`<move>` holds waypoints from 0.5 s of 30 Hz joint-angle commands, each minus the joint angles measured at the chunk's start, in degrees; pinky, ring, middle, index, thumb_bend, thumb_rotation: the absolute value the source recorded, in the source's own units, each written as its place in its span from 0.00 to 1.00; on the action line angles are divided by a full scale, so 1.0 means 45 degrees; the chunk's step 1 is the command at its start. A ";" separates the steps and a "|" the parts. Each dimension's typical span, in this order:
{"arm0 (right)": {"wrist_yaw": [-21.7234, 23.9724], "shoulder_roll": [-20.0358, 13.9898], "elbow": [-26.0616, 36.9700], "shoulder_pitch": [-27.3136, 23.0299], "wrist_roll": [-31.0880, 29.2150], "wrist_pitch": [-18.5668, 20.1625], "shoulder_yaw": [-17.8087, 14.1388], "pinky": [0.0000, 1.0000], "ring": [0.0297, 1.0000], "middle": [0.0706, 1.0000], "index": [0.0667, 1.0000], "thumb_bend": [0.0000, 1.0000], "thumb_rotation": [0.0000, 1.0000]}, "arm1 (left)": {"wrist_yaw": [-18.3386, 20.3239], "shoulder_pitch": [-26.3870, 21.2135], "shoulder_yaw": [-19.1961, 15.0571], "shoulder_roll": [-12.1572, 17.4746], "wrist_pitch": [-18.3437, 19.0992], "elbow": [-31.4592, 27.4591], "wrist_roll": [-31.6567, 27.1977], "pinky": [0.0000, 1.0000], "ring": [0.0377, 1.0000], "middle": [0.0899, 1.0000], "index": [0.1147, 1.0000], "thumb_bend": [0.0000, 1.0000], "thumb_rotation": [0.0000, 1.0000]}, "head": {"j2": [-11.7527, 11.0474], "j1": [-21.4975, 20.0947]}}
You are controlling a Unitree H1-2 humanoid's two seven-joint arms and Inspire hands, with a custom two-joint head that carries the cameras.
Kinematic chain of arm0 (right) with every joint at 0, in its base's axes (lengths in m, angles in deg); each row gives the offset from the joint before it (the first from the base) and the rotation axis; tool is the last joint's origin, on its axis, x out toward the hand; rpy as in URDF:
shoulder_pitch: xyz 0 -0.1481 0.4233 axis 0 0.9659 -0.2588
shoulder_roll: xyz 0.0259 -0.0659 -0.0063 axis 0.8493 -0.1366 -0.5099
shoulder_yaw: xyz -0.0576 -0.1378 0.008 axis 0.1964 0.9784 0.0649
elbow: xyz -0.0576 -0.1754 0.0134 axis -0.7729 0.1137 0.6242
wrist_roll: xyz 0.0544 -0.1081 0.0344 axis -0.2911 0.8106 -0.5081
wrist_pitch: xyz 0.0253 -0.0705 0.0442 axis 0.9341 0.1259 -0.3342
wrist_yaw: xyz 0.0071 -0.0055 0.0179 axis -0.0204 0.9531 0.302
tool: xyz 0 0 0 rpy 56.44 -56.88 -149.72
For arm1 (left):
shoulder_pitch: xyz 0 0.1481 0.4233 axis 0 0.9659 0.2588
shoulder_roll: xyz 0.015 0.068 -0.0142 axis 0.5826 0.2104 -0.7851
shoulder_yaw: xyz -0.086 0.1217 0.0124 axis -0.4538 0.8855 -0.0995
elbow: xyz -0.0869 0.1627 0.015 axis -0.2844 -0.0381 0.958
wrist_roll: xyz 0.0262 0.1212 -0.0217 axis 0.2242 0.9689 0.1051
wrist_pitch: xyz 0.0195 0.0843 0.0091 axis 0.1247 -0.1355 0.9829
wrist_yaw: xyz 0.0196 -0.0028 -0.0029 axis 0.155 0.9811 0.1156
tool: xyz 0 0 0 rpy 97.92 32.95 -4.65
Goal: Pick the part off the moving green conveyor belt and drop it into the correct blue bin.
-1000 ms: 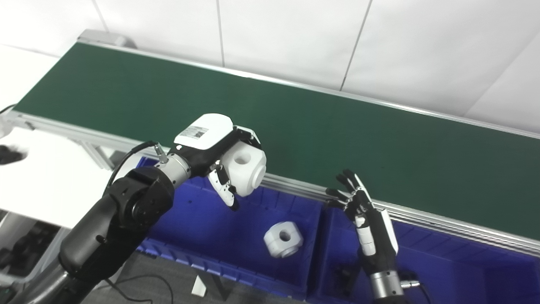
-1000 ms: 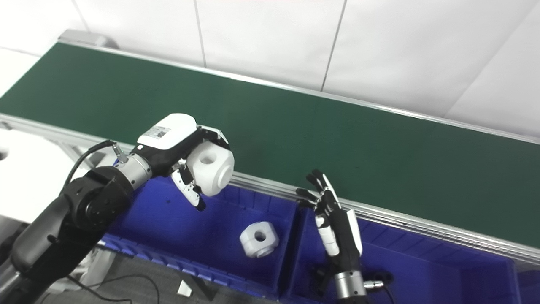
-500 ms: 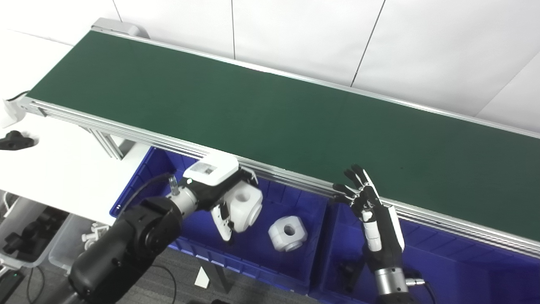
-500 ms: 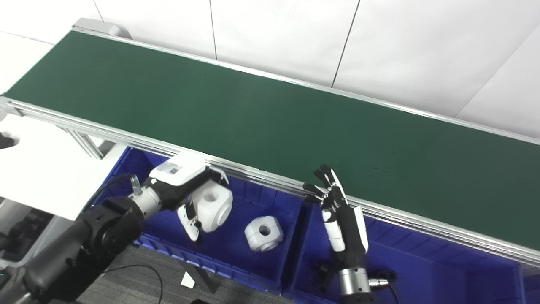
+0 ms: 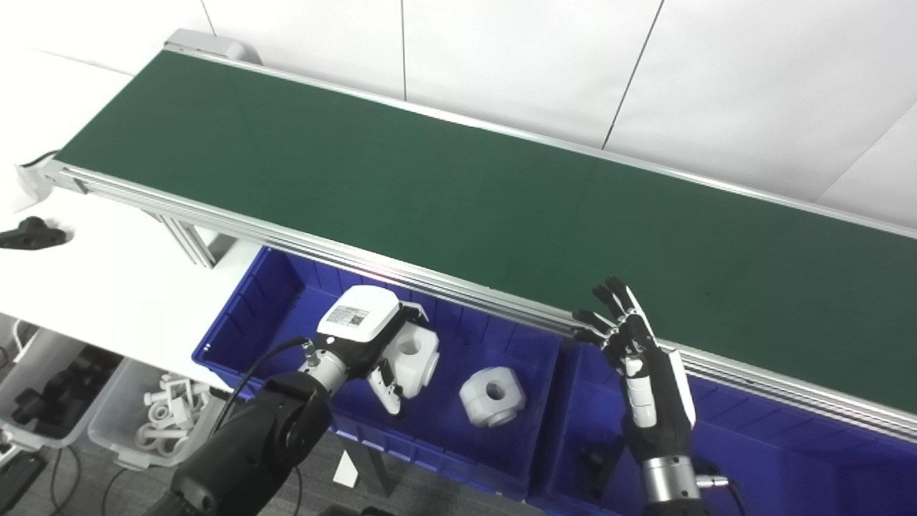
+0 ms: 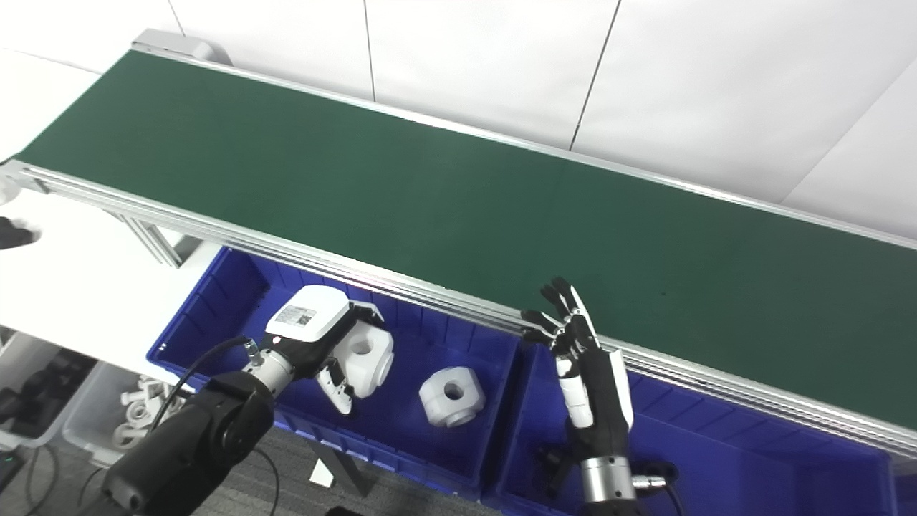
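My left hand (image 5: 372, 344) is shut on a white round part with a centre hole (image 5: 414, 356) and holds it low inside the left blue bin (image 5: 247, 315). A second white part of the same shape (image 5: 493, 395) lies on that bin's floor just to the right. My right hand (image 5: 637, 358) is open, fingers spread and pointing up, over the right blue bin (image 5: 774, 451) by the belt's near rail. The green conveyor belt (image 5: 444, 193) carries nothing that I can see.
A small black part (image 5: 594, 462) lies in the right bin beside my right wrist. At the left are a white table (image 5: 86, 287) with a black piece (image 5: 29, 234) on it, and clear tubs (image 5: 136, 423) of white and black parts on the floor.
My left hand has carried the white part from above the belt's near rail down into the left bin. The camera has shifted. The right hand has stayed still.
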 commanded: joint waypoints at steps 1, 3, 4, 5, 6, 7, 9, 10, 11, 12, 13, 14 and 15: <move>0.0046 0.0049 0.0471 -0.0042 0.0019 0.0038 0.0015 0.71 0.78 0.91 0.94 0.84 0.93 | -0.0615 -0.0217 -0.0096 0.0130 -0.0340 -0.0305 -0.0012 0.26 0.32 0.41 0.49 0.49 0.00 | 0.0006 -0.0014; -0.0002 0.0064 0.0453 -0.0040 0.0117 -0.0022 0.0024 0.70 0.77 0.90 0.94 0.83 0.94 | -0.0599 -0.0248 -0.0112 0.0141 -0.0336 -0.0403 0.0027 0.24 0.32 0.41 0.49 0.49 0.00 | 0.0006 -0.0014; -0.0009 0.0062 0.0469 -0.0031 0.0144 -0.0012 0.0028 0.70 0.77 0.90 0.94 0.83 0.94 | -0.0526 -0.0258 -0.0118 0.0148 -0.0297 -0.0464 0.0036 0.24 0.32 0.41 0.49 0.49 0.00 | 0.0019 -0.0021; -0.0006 0.0057 0.0484 -0.0024 0.0155 0.0002 0.0032 0.70 0.77 0.90 0.94 0.83 0.94 | -0.0354 -0.0269 -0.0104 0.0173 -0.0181 -0.0558 0.0100 0.25 0.33 0.42 0.49 0.49 0.00 | 0.0019 -0.0021; 0.0012 0.0049 0.0487 -0.0022 0.0140 0.0008 0.0032 0.70 0.78 0.90 0.94 0.82 0.94 | -0.0121 -0.0283 -0.0065 0.0214 -0.0015 -0.0689 0.0241 0.26 0.34 0.43 0.49 0.50 0.00 | 0.0010 0.0013; 0.0033 0.0048 0.0483 -0.0022 0.0110 0.0014 0.0029 0.70 0.78 0.90 0.94 0.82 0.94 | 0.0221 -0.0292 -0.0015 0.0270 0.0199 -0.0878 0.0413 0.28 0.36 0.41 0.47 0.51 0.00 | 0.0010 0.0013; 0.0065 0.0046 0.0452 -0.0032 0.0068 -0.0003 0.0023 0.71 0.78 0.90 0.94 0.83 0.93 | 0.1458 -0.0285 0.0091 0.0411 0.0805 -0.1423 0.0744 0.41 0.53 0.60 0.55 0.79 0.20 | 0.0010 0.0013; 0.0086 0.0041 0.0422 -0.0043 0.0042 -0.0023 0.0021 0.71 0.78 0.90 0.94 0.83 0.93 | 0.2043 -0.0257 0.0130 0.0476 0.1077 -0.1674 0.0879 0.51 0.64 0.70 0.65 0.89 0.31 | 0.0010 0.0013; 0.0110 0.0039 0.0371 -0.0067 0.0015 -0.0065 0.0023 0.71 0.78 0.90 0.94 0.84 0.93 | 0.2411 -0.0238 0.0175 0.0536 0.1246 -0.1835 0.1032 0.61 0.73 0.79 0.74 0.95 0.38 | -0.0020 -0.0025; 0.0117 0.0041 0.0333 -0.0085 0.0018 -0.0106 0.0026 0.71 0.78 0.91 0.94 0.83 0.93 | 0.2643 -0.0221 0.0247 0.0601 0.1346 -0.1955 0.1222 0.73 0.83 0.88 0.83 0.98 0.47 | -0.0020 -0.0025; 0.0118 0.0048 0.0314 -0.0099 0.0026 -0.0129 0.0029 0.70 0.78 0.91 0.94 0.83 0.93 | 0.2759 -0.0203 0.0291 0.0640 0.1383 -0.2024 0.1358 0.77 0.86 0.91 0.86 0.99 0.49 | -0.0004 -0.0047; 0.0119 0.0056 0.0322 -0.0098 0.0019 -0.0119 0.0030 0.70 0.78 0.91 0.94 0.83 0.93 | 0.2886 -0.0187 0.0330 0.0666 0.1423 -0.2100 0.1433 0.82 0.90 0.94 0.89 1.00 0.52 | -0.0004 -0.0047; 0.0108 0.0070 0.0338 -0.0092 0.0018 -0.0098 0.0029 0.70 0.78 0.91 0.94 0.83 0.93 | 0.2965 -0.0175 0.0354 0.0685 0.1430 -0.2146 0.1487 0.88 0.95 0.98 0.93 1.00 0.55 | -0.0016 -0.0035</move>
